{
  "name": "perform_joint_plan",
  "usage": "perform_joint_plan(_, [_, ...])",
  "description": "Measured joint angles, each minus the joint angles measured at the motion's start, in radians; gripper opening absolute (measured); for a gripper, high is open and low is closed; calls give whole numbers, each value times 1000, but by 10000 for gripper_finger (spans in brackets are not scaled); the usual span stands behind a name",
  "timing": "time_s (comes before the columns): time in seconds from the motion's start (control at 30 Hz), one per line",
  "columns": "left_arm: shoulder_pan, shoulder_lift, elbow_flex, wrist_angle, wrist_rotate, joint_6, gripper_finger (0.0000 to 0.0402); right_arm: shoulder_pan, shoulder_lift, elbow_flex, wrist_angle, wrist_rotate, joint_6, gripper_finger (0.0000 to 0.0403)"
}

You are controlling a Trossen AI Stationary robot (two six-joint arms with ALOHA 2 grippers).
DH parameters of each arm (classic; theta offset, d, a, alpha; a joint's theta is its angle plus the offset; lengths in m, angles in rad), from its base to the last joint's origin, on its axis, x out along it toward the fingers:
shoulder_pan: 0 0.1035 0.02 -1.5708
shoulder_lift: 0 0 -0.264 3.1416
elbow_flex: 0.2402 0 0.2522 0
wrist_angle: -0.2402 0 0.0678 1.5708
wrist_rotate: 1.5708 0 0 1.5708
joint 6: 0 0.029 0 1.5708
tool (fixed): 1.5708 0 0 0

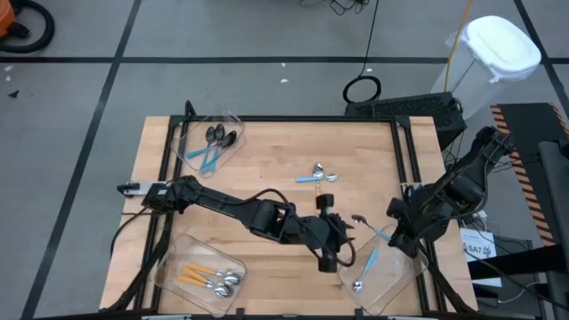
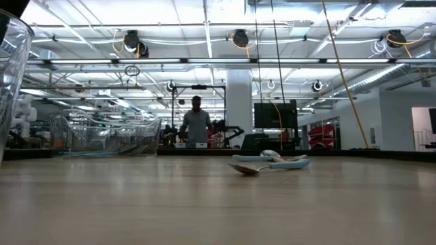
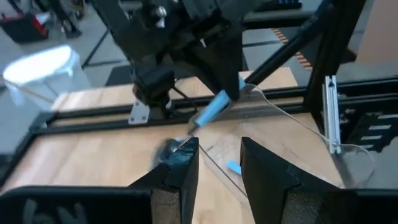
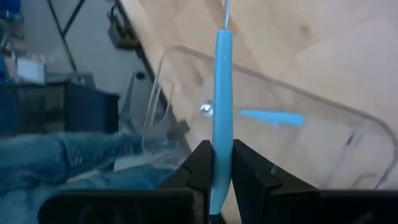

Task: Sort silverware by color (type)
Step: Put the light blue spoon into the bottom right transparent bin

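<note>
Spanning the wooden counter (image 1: 267,160), the left arm reaches across to the near right, where the left claw (image 1: 331,256) hovers beside a clear bin (image 1: 391,280) with its fingers (image 3: 180,171) parted around nothing, while the right claw (image 4: 216,163) is clamped on the light-blue handle of a spoon (image 4: 221,93) above that bin, which already holds one blue-handled spoon (image 1: 364,268). Two blue-handled spoons (image 1: 316,175) lie loose at mid-counter; black-bowled spoons (image 1: 216,142) sit in the far-left bin (image 1: 191,147), and orange-handled spoons (image 1: 209,280) in the near-left bin (image 1: 173,258).
</note>
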Motion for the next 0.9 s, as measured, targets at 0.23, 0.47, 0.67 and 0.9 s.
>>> perform_joint_plan(0.23, [11,0,0,21,7,108,126,-17,0,0,62,-100,-9,36])
perform_joint_plan(0.47, [21,9,0,40,25,176,222,-52,0,0,92,-256,-34,36])
perform_joint_plan(0.67, [2,35,0,81,-19,269,277,-106,1,0,106,-422,-33,36])
perform_joint_plan(0.9, [-31,80,0,134,-107,280,280,-187,1,0,115,-528,-6,36])
